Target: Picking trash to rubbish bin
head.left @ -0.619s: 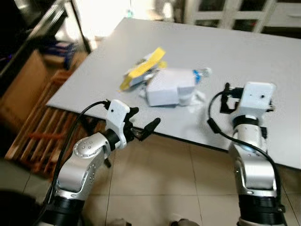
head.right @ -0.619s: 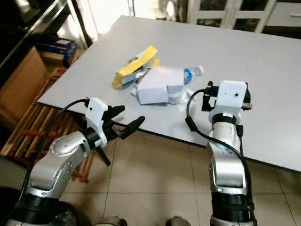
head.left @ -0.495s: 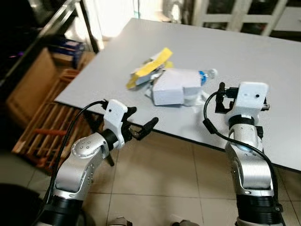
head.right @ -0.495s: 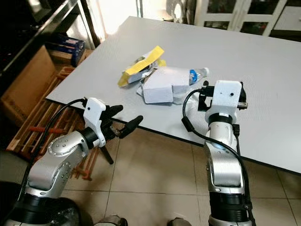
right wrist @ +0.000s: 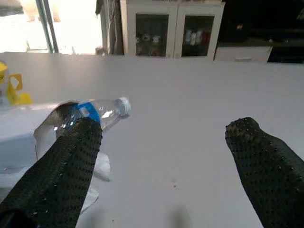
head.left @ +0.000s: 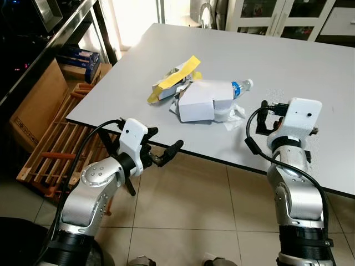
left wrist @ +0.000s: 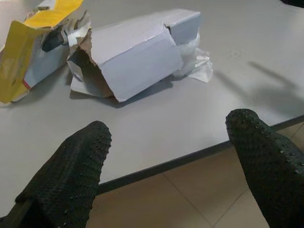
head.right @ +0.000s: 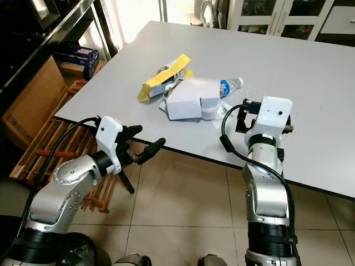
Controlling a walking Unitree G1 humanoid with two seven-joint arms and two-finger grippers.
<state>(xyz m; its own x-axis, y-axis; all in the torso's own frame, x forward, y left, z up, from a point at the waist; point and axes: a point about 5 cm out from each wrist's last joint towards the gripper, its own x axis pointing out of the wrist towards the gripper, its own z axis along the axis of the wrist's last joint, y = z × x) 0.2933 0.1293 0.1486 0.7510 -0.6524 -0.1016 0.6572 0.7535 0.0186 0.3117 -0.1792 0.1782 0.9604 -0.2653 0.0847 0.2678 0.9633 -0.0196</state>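
Reaching with fingers spread, the left gripper and right gripper risk nudging the box into the bottle and rolling it away.

Probably a home dining room: grey table, glass-fronted cabinets, tiled floor.

A grey table serves as reference. Near its front-left corner lies a trash pile: a white box, a yellow wrapper touching the box's far-left side, and a bottle at its right. My left gripper, fingers spread, hovers just off the table's front edge. My right wrist sits over the table, right of the box.
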